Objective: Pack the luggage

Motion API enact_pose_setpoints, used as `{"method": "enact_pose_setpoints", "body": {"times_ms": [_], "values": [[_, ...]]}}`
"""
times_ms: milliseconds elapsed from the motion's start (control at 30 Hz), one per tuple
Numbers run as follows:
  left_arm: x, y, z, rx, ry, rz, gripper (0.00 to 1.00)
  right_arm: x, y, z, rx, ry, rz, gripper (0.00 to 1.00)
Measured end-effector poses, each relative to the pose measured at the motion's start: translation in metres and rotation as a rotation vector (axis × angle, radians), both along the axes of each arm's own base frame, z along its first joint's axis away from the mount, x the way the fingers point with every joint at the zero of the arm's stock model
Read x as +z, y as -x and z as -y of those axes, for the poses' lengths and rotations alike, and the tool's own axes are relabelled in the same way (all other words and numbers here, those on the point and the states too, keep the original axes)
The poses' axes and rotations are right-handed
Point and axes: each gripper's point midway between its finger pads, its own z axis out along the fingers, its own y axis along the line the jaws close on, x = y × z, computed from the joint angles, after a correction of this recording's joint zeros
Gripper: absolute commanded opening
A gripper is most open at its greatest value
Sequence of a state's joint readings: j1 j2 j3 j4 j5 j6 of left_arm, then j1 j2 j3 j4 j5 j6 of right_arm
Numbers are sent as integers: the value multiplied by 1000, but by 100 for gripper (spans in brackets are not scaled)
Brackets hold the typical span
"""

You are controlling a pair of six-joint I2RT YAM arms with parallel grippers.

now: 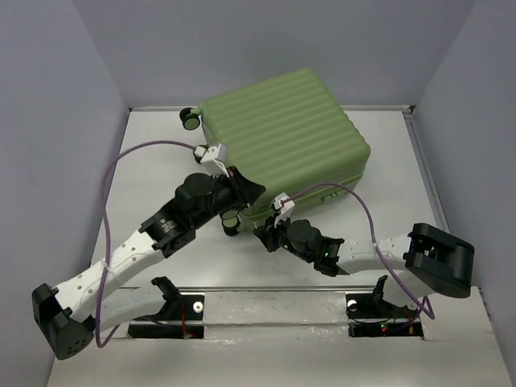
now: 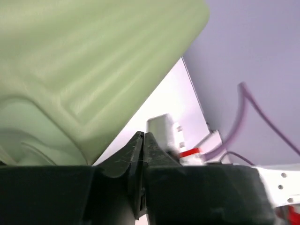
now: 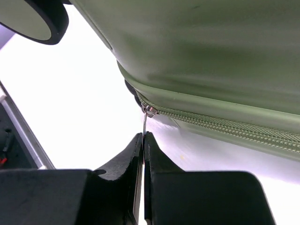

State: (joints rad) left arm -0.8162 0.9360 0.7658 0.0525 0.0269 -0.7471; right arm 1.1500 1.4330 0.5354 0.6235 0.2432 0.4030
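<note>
My right claw (image 3: 142, 140) is pinched closed on the zipper pull (image 3: 146, 117), mid-frame under the luggage (image 3: 211, 42); my left claw (image 2: 142, 140) is slightly open, holding nothing.

Light-green ribbed luggage (image 1: 286, 137), black-and-green wheels (image 1: 191, 119), purple cables (image 1: 121, 165).

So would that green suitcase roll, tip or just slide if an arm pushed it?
Probably slide: the suitcase lies flat on its broad side, its caster wheels jutting from one end. Tipping looks unlikely, being low and wide. The ribbed hard shell should stay stiff; the thin zipper pull pinched by the right gripper may flex.
</note>
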Motion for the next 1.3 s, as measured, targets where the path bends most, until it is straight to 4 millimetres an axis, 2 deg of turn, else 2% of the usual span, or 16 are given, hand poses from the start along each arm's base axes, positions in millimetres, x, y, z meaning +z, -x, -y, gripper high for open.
{"method": "enact_pose_setpoints", "body": {"times_ms": [67, 100, 167, 233, 333, 433, 533, 633, 733, 867, 967, 1000, 1033, 1100, 1200, 1300], "values": [[51, -7, -14, 56, -16, 97, 79, 0, 0, -2, -1, -12, -8, 7], [66, -7, -22, 77, -28, 127, 87, 1, 1, -2, -1, -21, -12, 7], [100, -5, -45, 134, -45, 192, 95, 2, 2, -2, -1, -24, -15, 7], [105, -3, -67, 182, -100, 210, 99, 5, 3, -1, -1, -30, -14, 7], [75, 4, -87, 200, -205, 173, 99, 8, 4, 2, -1, -34, -14, 7], [15, 12, -93, 158, -351, 79, 99, 7, 6, 6, 0, -31, -18, 7], [-29, 23, -92, 79, -441, 7, 99, 8, 8, 7, 2, -32, -22, 7], [-44, 30, -88, 15, -468, -15, 98, 8, 8, 7, 2, -32, -24, 7], [-46, 27, -79, -18, -472, -5, 93, 8, 8, 7, 1, -33, -26, 7], [-60, 22, -76, -39, -521, -29, 65, 7, 8, 7, 1, -32, -28, 7], [-64, 23, -78, -49, -535, -38, 53, 7, 8, 8, 1, -29, -29, 7], [-65, 23, -77, -58, -538, -36, 36, 7, 8, 8, 1, -29, -29, 7], [-66, 23, -77, -62, -546, -37, 35, 7, 8, 8, 1, -28, -29, 7], [-70, 25, -77, -79, -562, -46, 17, 7, 9, 10, -2, -24, -30, 7], [-71, 32, -72, -135, -556, -40, 6, 6, 9, 14, -9, -16, -31, 7], [-70, 36, -62, -169, -518, -57, 6, 5, 10, 19, -14, -4, -31, 7]]}}
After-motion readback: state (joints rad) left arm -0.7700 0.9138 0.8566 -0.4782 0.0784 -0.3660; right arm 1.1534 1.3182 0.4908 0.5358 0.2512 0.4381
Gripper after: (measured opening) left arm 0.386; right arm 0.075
